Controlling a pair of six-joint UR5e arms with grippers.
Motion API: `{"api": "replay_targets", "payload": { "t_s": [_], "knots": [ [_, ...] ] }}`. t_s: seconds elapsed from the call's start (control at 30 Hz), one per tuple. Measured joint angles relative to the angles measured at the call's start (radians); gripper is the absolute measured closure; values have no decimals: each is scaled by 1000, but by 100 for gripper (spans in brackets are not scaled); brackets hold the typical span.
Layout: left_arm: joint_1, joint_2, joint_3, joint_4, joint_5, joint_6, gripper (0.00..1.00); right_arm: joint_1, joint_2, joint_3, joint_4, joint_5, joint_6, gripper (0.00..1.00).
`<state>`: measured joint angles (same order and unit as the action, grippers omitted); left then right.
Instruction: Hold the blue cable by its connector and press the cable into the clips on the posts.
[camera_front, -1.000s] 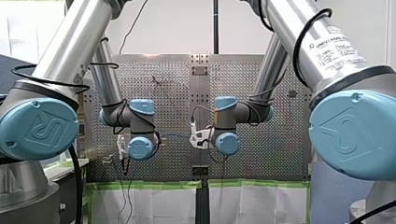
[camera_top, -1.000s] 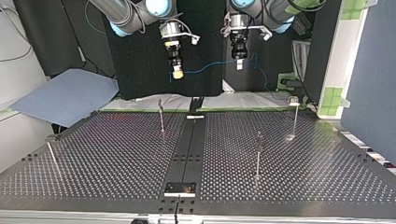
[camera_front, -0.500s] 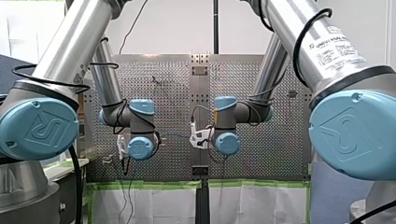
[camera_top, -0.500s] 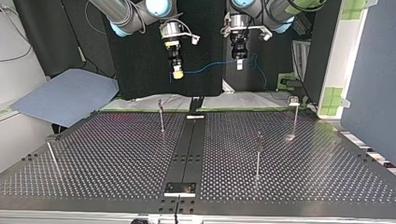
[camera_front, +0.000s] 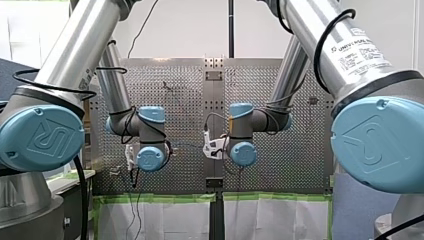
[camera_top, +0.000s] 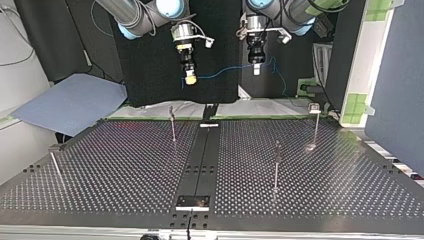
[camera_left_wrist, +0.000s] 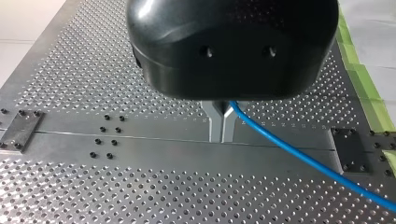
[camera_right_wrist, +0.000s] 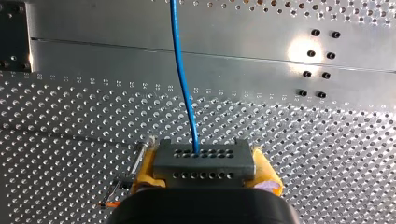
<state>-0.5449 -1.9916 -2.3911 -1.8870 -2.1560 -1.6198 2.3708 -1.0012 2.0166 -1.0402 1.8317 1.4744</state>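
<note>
Two tools are gripping: my right tool (camera_right_wrist: 204, 161) is clamping the connector (camera_right_wrist: 204, 166), my left tool (camera_left_wrist: 222, 126) pinching the blue cable (camera_left_wrist: 299, 158). Cable's looking light and floppy; connector's offering the firm hold.

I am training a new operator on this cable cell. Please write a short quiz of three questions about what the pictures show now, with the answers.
1. True or false: the blue cable already lies in a clip on one of the posts.
2. Choose one. My right gripper is shut on: A) the grey connector; B) a post; C) nothing.
3. Short answer: which gripper pinches the blue cable itself, away from the grey connector?

Key
1. False: the blue cable hangs between the two grippers, above the table and clear of the posts.
2. A.
3. My left gripper, with its metal fingers closed on the cable.
</note>
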Motion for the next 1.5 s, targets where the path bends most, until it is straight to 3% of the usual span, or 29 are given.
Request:
{"api": "replay_targets", "payload": {
  "t_s": [0.3,0.43,0.8,1.23,1.4,1.5],
  "knots": [
    [-1,-1,0,-1,-1,1,100,0,0,0,0,0,0,100],
    [-16,-21,-1,-20,-21,21,100,-1,12,-12,12,12,4,100],
    [-24,-89,-2,-37,-103,46,100,-1,101,-98,115,106,6,100],
    [-29,-88,0,-40,-103,50,100,-2,108,-103,243,118,8,100],
    [-24,-56,5,-62,-81,59,100,6,75,-99,264,131,40,100],
    [-14,-28,6,-87,-76,71,100,9,47,-99,266,119,68,100]
  ]
}}
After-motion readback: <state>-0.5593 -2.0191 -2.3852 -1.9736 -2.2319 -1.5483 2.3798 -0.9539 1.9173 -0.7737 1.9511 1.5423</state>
